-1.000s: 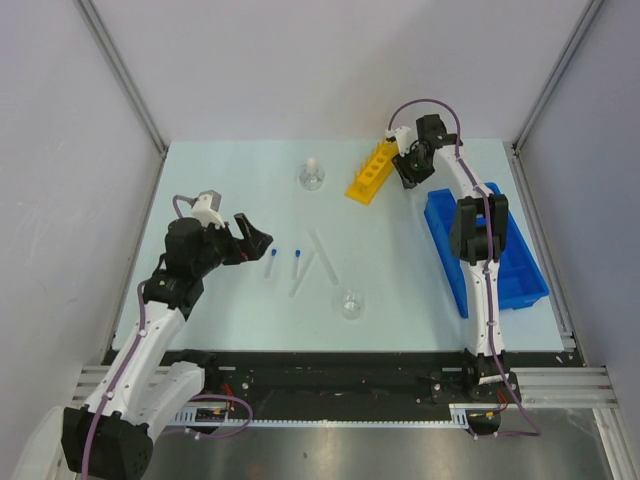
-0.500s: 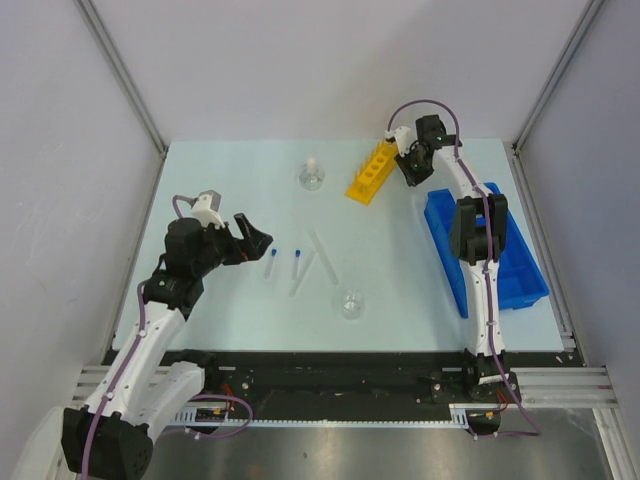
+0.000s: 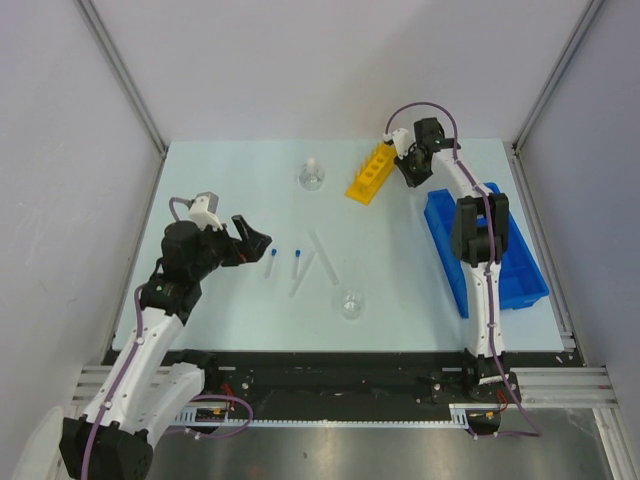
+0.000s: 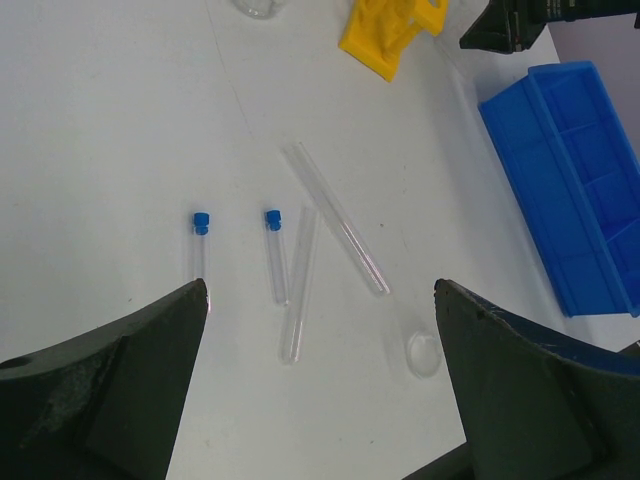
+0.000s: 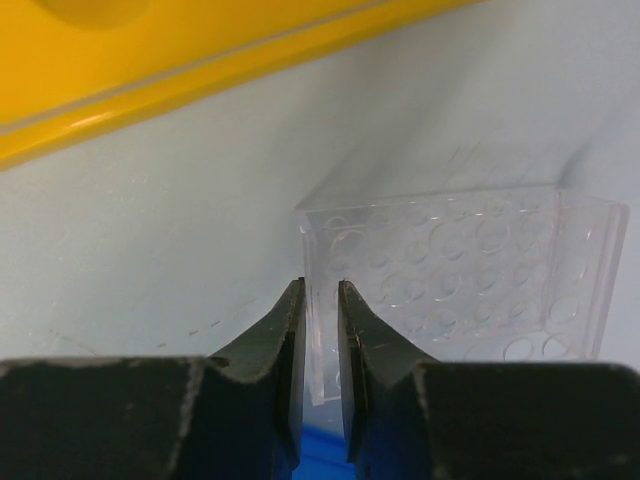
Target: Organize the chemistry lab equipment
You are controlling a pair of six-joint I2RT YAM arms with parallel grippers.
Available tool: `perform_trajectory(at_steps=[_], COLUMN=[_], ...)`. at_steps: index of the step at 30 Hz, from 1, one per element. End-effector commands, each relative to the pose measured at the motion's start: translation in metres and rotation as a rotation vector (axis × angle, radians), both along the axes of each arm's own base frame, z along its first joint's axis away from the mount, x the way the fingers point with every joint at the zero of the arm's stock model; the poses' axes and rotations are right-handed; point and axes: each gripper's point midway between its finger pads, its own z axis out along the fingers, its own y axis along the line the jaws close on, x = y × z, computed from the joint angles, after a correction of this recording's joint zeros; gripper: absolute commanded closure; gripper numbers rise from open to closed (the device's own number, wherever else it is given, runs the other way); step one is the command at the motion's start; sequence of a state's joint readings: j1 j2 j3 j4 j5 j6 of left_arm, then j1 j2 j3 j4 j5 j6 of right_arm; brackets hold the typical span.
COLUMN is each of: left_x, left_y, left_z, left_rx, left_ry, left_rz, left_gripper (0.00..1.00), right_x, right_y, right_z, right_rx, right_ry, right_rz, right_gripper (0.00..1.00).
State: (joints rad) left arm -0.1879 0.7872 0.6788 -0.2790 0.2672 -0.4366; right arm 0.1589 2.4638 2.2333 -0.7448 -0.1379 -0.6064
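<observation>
The right tool (image 5: 320, 300) pinches the thin wall of a clear plastic tray (image 5: 470, 270) dimpled with round wells, lower centre; the left tool (image 4: 320, 290) gapes wide.

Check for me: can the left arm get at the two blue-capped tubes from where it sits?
Probably yes. The left pincer is open and faces the blue-capped tubes, lying flat just ahead with nothing between. An uncapped clear tube close beside one might get nudged.
</observation>
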Motion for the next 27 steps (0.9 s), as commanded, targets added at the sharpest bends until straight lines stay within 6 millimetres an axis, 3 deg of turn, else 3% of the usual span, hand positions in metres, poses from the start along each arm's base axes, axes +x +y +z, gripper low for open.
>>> perform_trajectory(at_steps=[1, 6, 8, 11, 15, 16, 17, 21, 27], left_x=[-0.005, -0.009, -0.011, -0.014, -0.018, -0.019, -0.020, -0.024, -0.028], left_y=[-0.003, -0.003, -0.003, -0.003, -0.004, -0.004, -0.004, -0.005, -0.007], left_z=[0.004, 0.007, 0.005, 0.006, 0.006, 0.006, 0.005, 0.005, 0.004], left_rx=[-0.010, -0.016, -0.019, -0.023, -0.027, -0.029, -0.030, -0.039, -0.052], left_ry=[-0.017, -0.028, -0.025, -0.030, -0.032, -0.033, -0.029, -0.033, -0.031], left_rz=[-0.019, -0.021, -0.021, -0.025, -0.032, -0.035, -0.037, -0.042, -0.050], left_gripper=[0.00, 0.00, 0.00, 0.00, 0.00, 0.00, 0.00, 0.00, 0.00], right_x=[-0.023, -0.047, -0.064, -0.089, -0.125, -0.132, -0.147, -0.180, -0.231], right_y=[0.008, 0.022, 0.027, 0.039, 0.059, 0.069, 0.071, 0.092, 0.134], right_z=[0.010, 0.027, 0.016, 0.018, 0.014, 0.022, 0.012, 0.011, 0.014], right_rx=[-0.002, 0.012, 0.005, 0.013, 0.016, 0.021, 0.012, 0.006, 0.006], right_ry=[0.030, 0.024, 0.055, 0.067, 0.092, 0.076, 0.109, 0.123, 0.163], right_rz=[0.023, 0.053, 0.068, 0.101, 0.161, 0.187, 0.203, 0.275, 0.476], right_gripper=[0.86, 0.86, 0.86, 0.86, 0.86, 0.86, 0.86, 0.86, 0.85])
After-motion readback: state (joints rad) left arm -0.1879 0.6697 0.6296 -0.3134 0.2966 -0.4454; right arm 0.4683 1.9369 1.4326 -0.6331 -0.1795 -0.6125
